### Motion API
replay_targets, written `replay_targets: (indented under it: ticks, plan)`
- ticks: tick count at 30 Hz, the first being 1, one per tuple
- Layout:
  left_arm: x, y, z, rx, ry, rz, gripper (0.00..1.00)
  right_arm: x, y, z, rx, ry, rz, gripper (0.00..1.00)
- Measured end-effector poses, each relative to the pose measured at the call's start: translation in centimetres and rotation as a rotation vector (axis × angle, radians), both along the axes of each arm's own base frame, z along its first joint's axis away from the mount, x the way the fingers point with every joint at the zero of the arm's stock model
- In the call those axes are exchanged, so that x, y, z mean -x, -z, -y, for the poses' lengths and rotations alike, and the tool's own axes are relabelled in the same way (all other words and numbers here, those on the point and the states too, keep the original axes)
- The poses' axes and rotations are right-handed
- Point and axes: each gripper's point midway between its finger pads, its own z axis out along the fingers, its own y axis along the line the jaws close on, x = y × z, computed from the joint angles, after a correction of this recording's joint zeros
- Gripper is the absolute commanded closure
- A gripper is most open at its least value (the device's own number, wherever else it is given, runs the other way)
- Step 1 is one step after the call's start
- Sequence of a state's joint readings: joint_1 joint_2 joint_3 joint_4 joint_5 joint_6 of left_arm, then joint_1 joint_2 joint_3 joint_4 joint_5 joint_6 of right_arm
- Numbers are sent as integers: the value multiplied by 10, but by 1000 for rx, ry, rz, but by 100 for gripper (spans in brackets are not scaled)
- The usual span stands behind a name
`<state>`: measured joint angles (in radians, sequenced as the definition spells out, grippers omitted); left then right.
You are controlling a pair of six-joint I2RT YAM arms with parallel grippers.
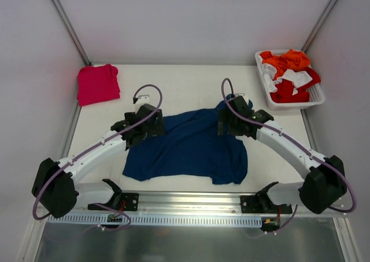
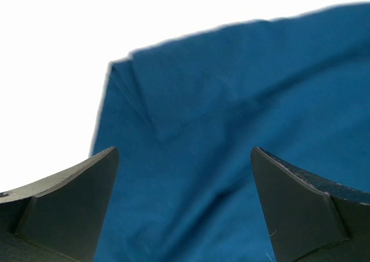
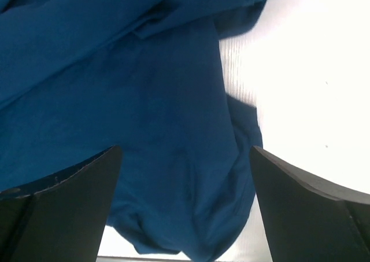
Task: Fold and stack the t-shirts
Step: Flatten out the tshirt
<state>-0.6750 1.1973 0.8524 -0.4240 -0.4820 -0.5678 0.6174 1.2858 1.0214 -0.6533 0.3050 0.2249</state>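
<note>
From above, the navy t-shirt (image 1: 191, 146) lies rumpled mid-table between my arms. The pinkish-red t-shirt (image 1: 98, 84) sits at the far left corner (well apart from it). My left gripper (image 1: 149, 125) hangs over the navy cloth's left edge, and my right gripper (image 1: 226, 122) over its right. In my left wrist view, the jaws are spread and empty above the cloth. The right wrist view shows the same.

1 navy tee (image 1: 191, 149), 1 pink-red tee (image 1: 98, 84), 1 basket (image 1: 298, 105) of clothes (image 1: 292, 59), 2 arms: L arm (image 1: 87, 155), R arm (image 1: 286, 140)
</note>
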Motion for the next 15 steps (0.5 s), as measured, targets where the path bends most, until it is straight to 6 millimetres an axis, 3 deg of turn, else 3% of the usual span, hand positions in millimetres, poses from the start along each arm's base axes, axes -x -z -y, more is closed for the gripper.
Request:
replay_targets:
  ticks: [3,7,12,15]
  plan:
    - [-17,11,-13,0,-25,-17,1,-22,8,0,-24,-4,-41,3]
    - [-30,31,-11,26,-21,-62,1,-61,11,-5,-68,-16,-72,1]
    - [-31,58,-3,23,1,-138,1,-106,16,-11,-101,-37,-92,1]
    - [-31,70,1,19,11,-176,1,-121,26,-15,-115,-50,-119,3]
